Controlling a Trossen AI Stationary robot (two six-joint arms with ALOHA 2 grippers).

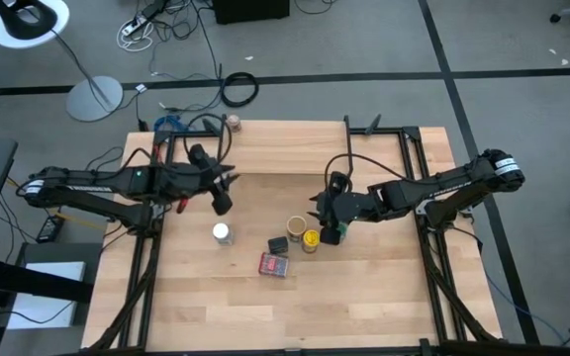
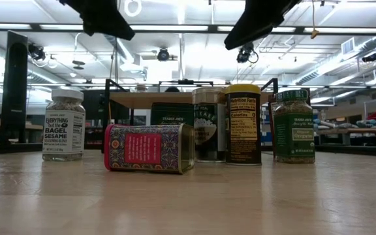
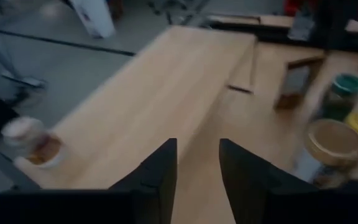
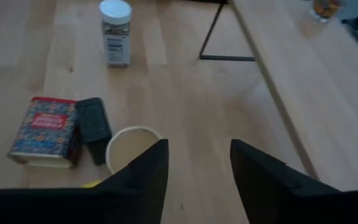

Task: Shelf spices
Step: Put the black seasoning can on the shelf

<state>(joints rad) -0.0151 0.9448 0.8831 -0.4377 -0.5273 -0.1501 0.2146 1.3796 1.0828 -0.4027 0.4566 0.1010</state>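
- A light wooden table (image 1: 364, 297) stands on a grey floor strewn with cables; seen from table height, a workshop with ceiling lights lies behind it.
- The shelf (image 1: 295, 146), a narrow rack with a light board on thin black legs, runs along the table's far edge.
- One small tan-capped jar (image 1: 233, 123) stands on the shelf near its left end.
- The left gripper (image 1: 222, 201) reaches in from the left and hangs over bare table, just short of the shelf; its two fingers stand apart with nothing between them.
- The right gripper (image 1: 331, 229) reaches in from the right, above the cluster of spices; its fingers are parted and empty.
- The white-lidded jar (image 1: 222, 233) stands upright, apart from the rest.
- The red tin (image 1: 274, 265) lies flat, with the dark tin (image 1: 279, 244) just beside it.
- The brown canister (image 1: 296, 228), the yellow-lidded jar (image 1: 311, 239) and the green jar (image 2: 294, 126) stand upright close together.
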